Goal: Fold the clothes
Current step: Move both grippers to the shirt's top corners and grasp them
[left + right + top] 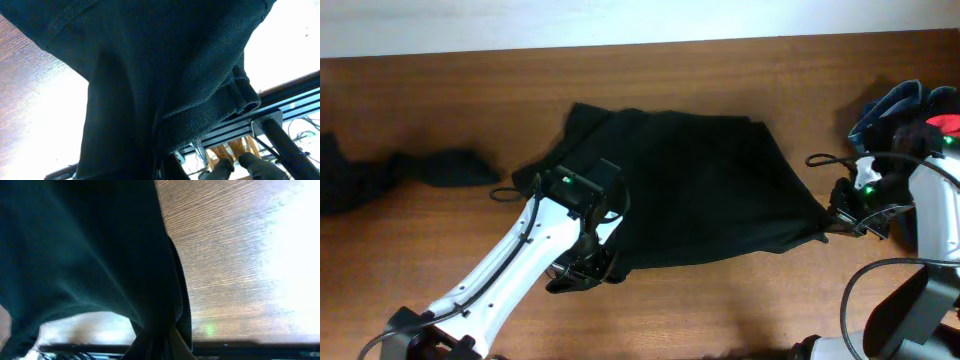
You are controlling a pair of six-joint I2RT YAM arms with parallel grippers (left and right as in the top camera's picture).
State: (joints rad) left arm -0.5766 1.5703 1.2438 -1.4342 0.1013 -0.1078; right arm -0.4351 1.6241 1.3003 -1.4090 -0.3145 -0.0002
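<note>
You have a brown wooden table (720, 70) in front of you. A large black top (710, 190) lies spread across its middle. Nearly touching it, at the left edge, sits a bunched dark garment (410, 172). At the right edge is a heap (905, 110) of blue and red cloth.

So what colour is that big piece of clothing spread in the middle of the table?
The big garment is plain black, best seen in the overhead view.

The left arm (505, 265) and right arm (932, 205) — white links, black joints — carry green lights (565, 181) and looping black cables (861, 278).
</note>
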